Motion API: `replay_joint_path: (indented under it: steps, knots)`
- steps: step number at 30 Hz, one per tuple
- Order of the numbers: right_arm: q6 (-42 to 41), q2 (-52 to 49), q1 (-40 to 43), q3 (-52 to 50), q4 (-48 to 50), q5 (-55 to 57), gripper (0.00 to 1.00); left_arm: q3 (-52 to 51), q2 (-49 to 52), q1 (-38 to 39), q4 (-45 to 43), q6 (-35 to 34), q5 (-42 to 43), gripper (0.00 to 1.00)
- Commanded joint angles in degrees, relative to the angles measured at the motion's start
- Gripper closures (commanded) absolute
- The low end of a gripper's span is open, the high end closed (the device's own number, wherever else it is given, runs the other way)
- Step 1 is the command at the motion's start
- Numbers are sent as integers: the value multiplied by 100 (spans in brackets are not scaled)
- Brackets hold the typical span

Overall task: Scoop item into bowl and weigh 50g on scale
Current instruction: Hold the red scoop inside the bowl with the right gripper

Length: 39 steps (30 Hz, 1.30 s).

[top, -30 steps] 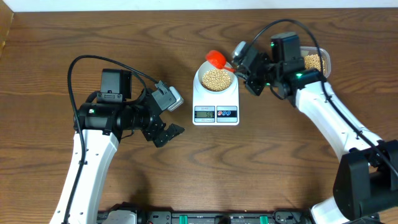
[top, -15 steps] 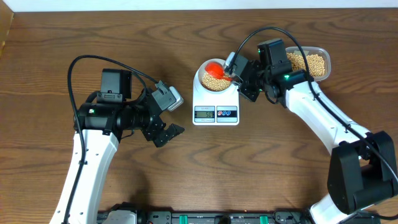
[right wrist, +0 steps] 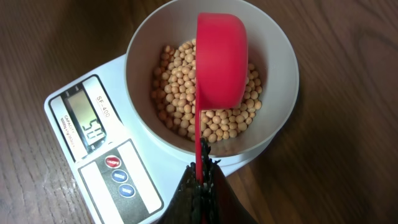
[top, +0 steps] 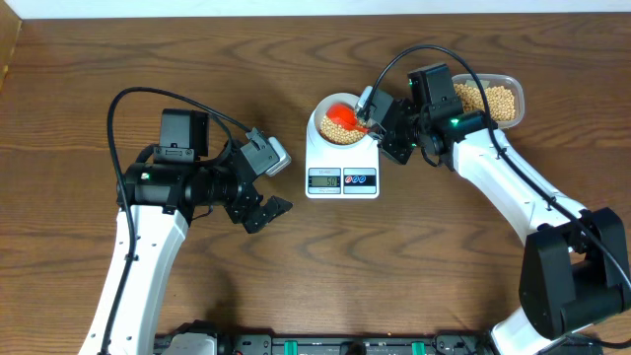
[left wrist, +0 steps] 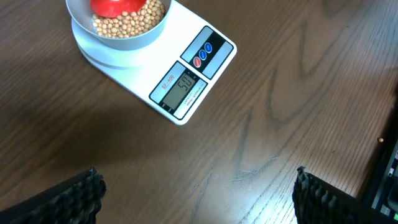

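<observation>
Your left gripper (top: pixel 268 187) hangs over the brown wooden table (top: pixel 79 247), its black ridged fingers spread wide and holding nothing. Next is the flat white plastic scale (top: pixel 342 179) with the smooth round pale bowl (right wrist: pixel 280 56) on it. Small round tan beans (right wrist: pixel 180 93) lie in the bowl. Your right gripper (right wrist: pixel 202 186) pinches the thin handle of the shiny red plastic scoop (right wrist: pixel 222 56), which is tipped over the beans.

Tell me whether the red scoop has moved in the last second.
Yes. In the overhead view, the red scoop has come from beyond the far rim of the bowl to above the beans inside it, nearer the scale.
</observation>
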<state>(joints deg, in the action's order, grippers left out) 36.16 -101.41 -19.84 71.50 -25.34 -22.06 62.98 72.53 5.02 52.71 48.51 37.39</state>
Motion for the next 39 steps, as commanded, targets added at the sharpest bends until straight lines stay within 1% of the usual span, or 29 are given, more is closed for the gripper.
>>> replay_joint_path:
  steps: [1, 10, 19, 22, 24, 27, 30, 33, 39]
  knots:
    - [-232, -9, -31, -4, -11, -114, 99, 138, -52, -24, 20, 94, 33, 1]
    - [-1019, -9, 52, -4, 9, -817, 99, 138, -52, -24, 20, 94, 33, 1]
    - [-1386, -9, 83, -4, 28, -855, 99, 138, -52, -24, 20, 94, 33, 1]
    - [-1379, -9, 83, -4, 13, -813, 99, 138, -52, -24, 20, 94, 33, 1]
    - [-1226, -9, 81, -4, 28, -691, 99, 138, -52, -24, 20, 94, 33, 2]
    - [-656, -9, 46, -4, 26, -271, 99, 138, -52, -24, 20, 94, 33, 1]
    - [-273, -9, 22, -4, 26, 227, 99, 138, -52, -24, 20, 94, 33, 1]
    - [42, -9, 24, -4, 26, 376, 99, 138, -52, -24, 20, 94, 33, 1]
    - [31, -9, -11, -4, -68, 234, 99, 138, -52, -24, 20, 94, 33, 1]
